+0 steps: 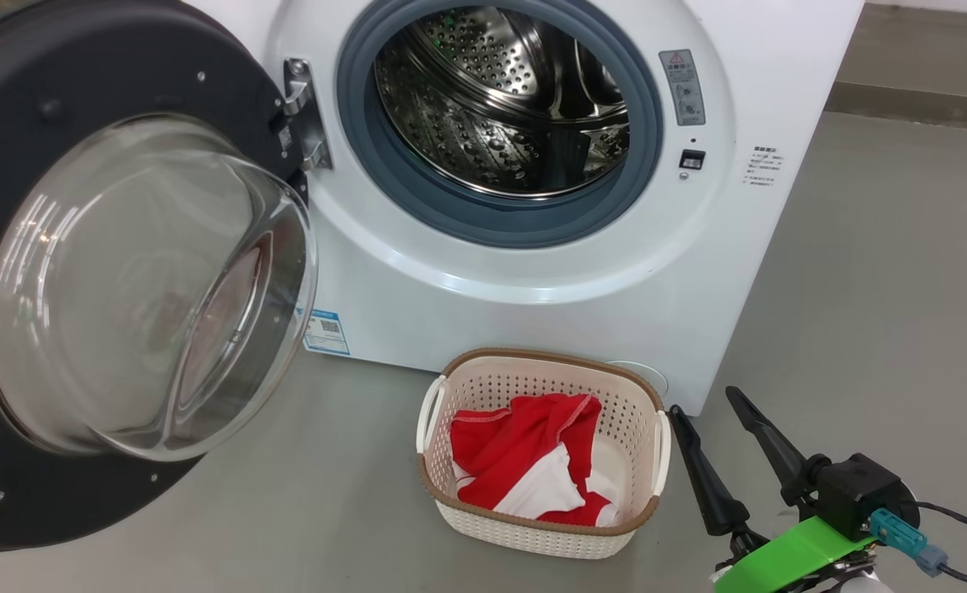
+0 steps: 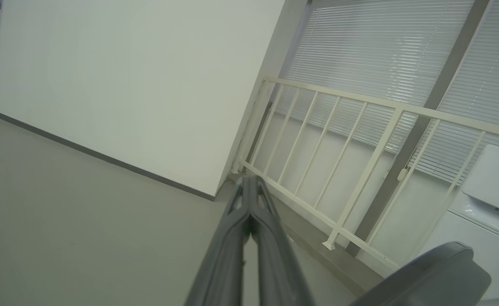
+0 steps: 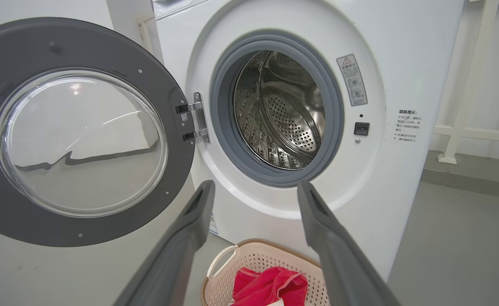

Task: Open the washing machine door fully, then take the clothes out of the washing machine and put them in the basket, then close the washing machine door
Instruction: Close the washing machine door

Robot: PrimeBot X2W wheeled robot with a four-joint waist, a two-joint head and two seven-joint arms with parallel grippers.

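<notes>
Farthest left, the left gripper (image 2: 249, 180) has its two fingers pressed together with nothing between them, pointing toward a pale wall and a railing. A dark curved edge low in its wrist view looks like the rim of the washing machine door (image 1: 146, 288), so I judge this arm to be just beside the door's outer side. The door stands swung wide to the left, glass bowl facing the robot, with its hinge (image 1: 302, 115) on its right edge — closing it means sweeping the free left edge rightward. Right of the hinge, the washing machine (image 1: 533, 280) shows a bare drum (image 1: 500, 99). Below it, the clothes (image 1: 525, 453) lie in the basket (image 1: 533, 359). Farthest right, the right gripper (image 1: 706, 402) hangs spread and empty beside the basket — well apart from the door, so the left arm is the nearer one.
</notes>
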